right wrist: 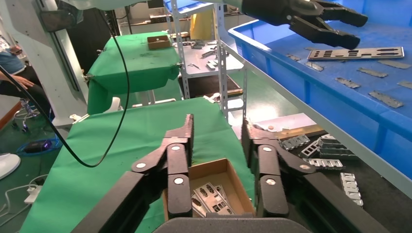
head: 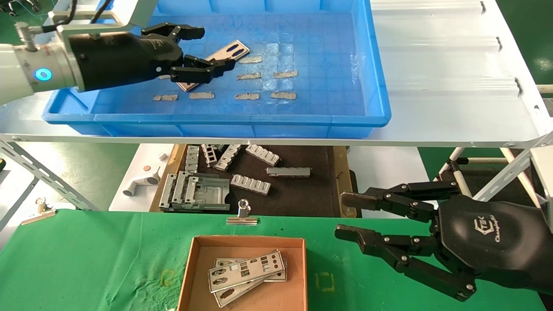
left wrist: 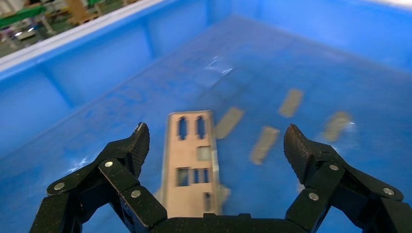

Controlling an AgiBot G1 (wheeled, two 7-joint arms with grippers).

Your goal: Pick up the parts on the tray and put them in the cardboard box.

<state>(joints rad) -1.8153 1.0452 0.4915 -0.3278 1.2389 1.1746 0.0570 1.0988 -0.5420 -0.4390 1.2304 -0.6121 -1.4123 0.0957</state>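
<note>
One part lies flat on the gridded floor of the tray, in the left half of it, with its long axis on a diagonal: the far end, with two slots, points away from the robot and to the right, and the middle is hidden under the left gripper. Small grey strips lie in rows on the tray floor to the right of this part and in front of it. The left arm reaches into the tray from the left side, almost level, and the gripper hangs above the part; its jaws are wide open, one finger on each side of the plate, and they hold nothing. In the left wrist view the part runs straight away between the two fingertips. The cardboard box stands on the green table below, with several parts stacked in it, slightly fanned. The right gripper hovers to the right of the box above the table, its jaws open and empty.
</note>
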